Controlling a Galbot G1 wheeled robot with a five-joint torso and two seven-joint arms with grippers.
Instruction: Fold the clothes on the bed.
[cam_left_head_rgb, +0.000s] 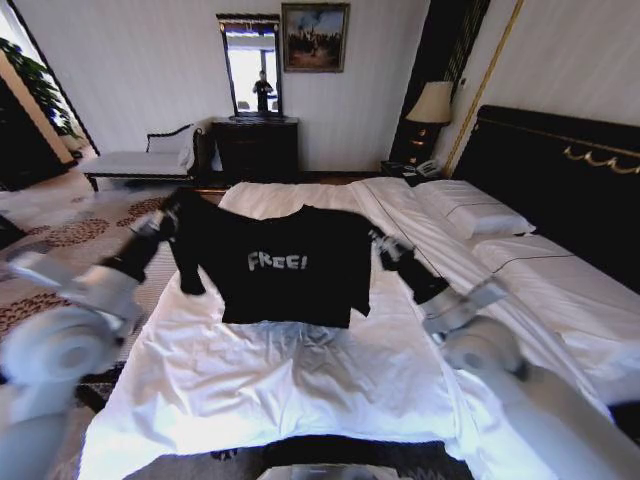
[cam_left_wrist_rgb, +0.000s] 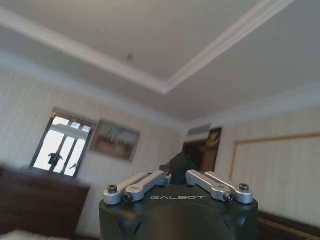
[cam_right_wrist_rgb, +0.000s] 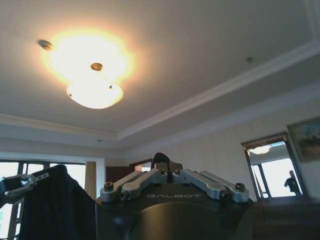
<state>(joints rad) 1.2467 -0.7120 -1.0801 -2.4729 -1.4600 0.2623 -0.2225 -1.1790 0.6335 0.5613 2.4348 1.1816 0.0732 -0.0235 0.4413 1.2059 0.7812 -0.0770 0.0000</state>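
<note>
The clothes, a black T-shirt (cam_left_head_rgb: 285, 265) with white "FREE!" lettering, hang spread out above the bed (cam_left_head_rgb: 280, 385), the print facing me. My left gripper (cam_left_head_rgb: 165, 222) is shut on its left shoulder and my right gripper (cam_left_head_rgb: 385, 245) on its right shoulder. The hem hangs just over the white sheet. In the left wrist view, a pinch of black cloth (cam_left_wrist_rgb: 177, 162) sits between the closed fingers of the left gripper (cam_left_wrist_rgb: 175, 172). The right wrist view shows the right gripper (cam_right_wrist_rgb: 162, 167) closed on dark cloth, with the hanging shirt (cam_right_wrist_rgb: 55, 205) beside it.
White pillows (cam_left_head_rgb: 470, 210) lie against the dark headboard (cam_left_head_rgb: 560, 160) on the right. Beyond the bed's far end stand a dark dresser (cam_left_head_rgb: 255, 150) with a mirror, a chaise bench (cam_left_head_rgb: 140, 162) and a bedside lamp (cam_left_head_rgb: 432, 105). Patterned carpet (cam_left_head_rgb: 60, 235) lies to the left.
</note>
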